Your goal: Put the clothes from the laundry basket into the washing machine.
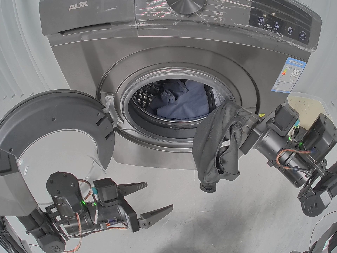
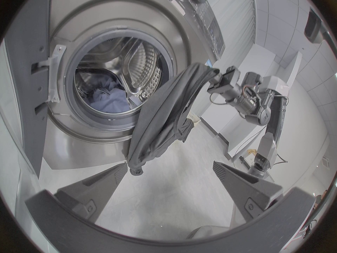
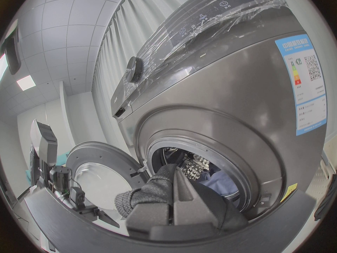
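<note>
The washing machine [image 1: 168, 50] stands with its door [image 1: 52, 120] swung open to the left. Blue clothes [image 1: 184, 101] lie inside the drum. My right gripper [image 1: 245, 122] is shut on a dark grey garment [image 1: 216, 144], which hangs just in front of the drum opening's lower right rim. The right wrist view shows the gripper [image 3: 173, 185] pinching that garment [image 3: 151, 192], with the blue clothes [image 3: 219, 183] beyond. My left gripper [image 1: 159, 195] is open and holds nothing, low over the floor in front of the door. In its own view the left gripper [image 2: 169, 165] faces the hanging garment [image 2: 165, 120].
A cream perforated laundry basket [image 1: 309, 109] stands right of the machine, behind the right arm. The open door takes up the left side. Grey floor [image 1: 210, 222] lies in front of the machine. White curtains hang behind it.
</note>
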You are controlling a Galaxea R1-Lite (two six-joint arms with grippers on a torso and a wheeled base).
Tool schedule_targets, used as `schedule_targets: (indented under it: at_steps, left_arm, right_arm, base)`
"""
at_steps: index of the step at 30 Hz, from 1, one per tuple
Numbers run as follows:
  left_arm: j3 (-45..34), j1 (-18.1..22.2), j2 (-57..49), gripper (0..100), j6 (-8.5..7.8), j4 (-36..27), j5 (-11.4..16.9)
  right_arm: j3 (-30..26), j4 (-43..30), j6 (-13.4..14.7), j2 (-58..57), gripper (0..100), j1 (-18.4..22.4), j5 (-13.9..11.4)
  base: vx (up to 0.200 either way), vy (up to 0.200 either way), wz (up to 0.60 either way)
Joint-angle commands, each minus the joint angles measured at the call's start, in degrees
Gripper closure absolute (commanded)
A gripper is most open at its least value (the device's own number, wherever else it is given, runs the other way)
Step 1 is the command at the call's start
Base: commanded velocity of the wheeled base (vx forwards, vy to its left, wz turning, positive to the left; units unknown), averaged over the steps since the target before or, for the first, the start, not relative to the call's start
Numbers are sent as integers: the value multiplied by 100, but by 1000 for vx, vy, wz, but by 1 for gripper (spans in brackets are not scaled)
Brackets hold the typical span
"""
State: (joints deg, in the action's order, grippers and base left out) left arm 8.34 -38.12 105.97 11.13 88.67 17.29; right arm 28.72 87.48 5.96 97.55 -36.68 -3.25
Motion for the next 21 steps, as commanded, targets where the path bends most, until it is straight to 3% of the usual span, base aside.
schedule_targets:
  at_steps: [1,6,12,21]
  left_arm:
    - [186,-46,503,0,-111,1,3]
    - [511,-73,908,0,-278,1,3]
    - [1029,-292,1338,0,-243,1,64]
    - [2014,-196,2200,0,-225,1,12]
  right_arm:
    - [178,-38,-25,10,100,-50,220]
    - [318,-249,-16,10,100,-102,440]
    - [336,-267,45,54,100,-313,607]
    - [353,-258,107,62,100,-498,607]
  base:
    - [0,0,0]
    - [0,0,0]
    - [0,0,0]
    - [0,0,0]
